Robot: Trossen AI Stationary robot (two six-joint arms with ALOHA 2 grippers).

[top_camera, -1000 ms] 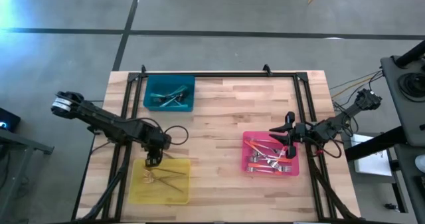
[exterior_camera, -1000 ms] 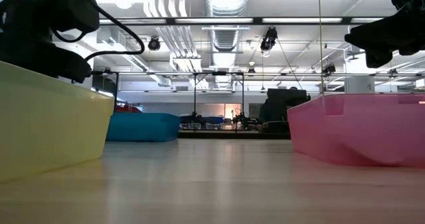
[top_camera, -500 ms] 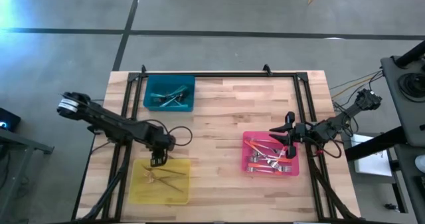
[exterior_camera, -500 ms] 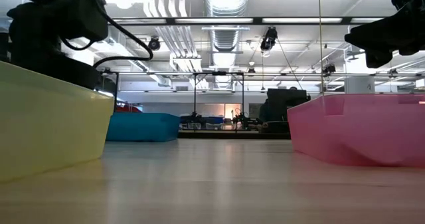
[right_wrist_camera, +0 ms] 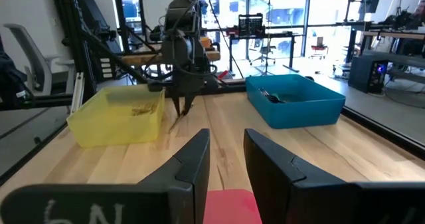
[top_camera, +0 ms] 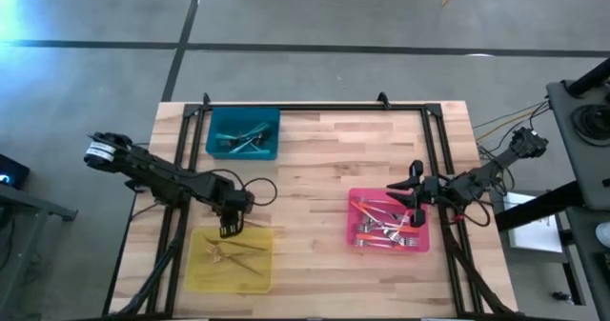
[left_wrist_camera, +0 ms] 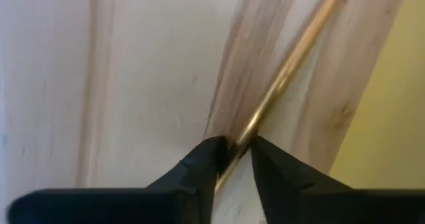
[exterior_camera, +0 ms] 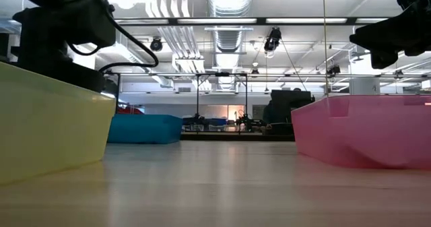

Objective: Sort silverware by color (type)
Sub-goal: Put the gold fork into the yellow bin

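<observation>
My left gripper (top_camera: 227,228) points down just past the far edge of the yellow tray (top_camera: 229,261) and is shut on a gold fork (left_wrist_camera: 285,78). The right wrist view shows that fork (right_wrist_camera: 176,123) hanging slantwise under it. Several gold forks (top_camera: 233,252) lie in the yellow tray. The pink tray (top_camera: 355,228) holds orange-handled forks (top_camera: 381,228), and the teal tray (top_camera: 244,150) holds teal-handled ones (top_camera: 243,138). My right gripper (top_camera: 405,197) hovers open over the pink tray's far right corner, touching nothing. My left gripper pinches the gold fork's thin shaft (left_wrist_camera: 240,143) between its two fingertips, coming from above and pointing down. The fork runs on slantwise beyond the fingers over the bare wood beside the yellow tray. Whether its lower end touches the table, I cannot tell.
A black frame rail (top_camera: 315,107) runs along the far edge and down both sides of the wooden table (top_camera: 315,159). Bare wood lies between the three trays. Cables (top_camera: 255,192) loop beside my left wrist.
My left gripper has moved a short way toward the table's right along the yellow tray's far edge, still pointing down. My right arm has kept still.
</observation>
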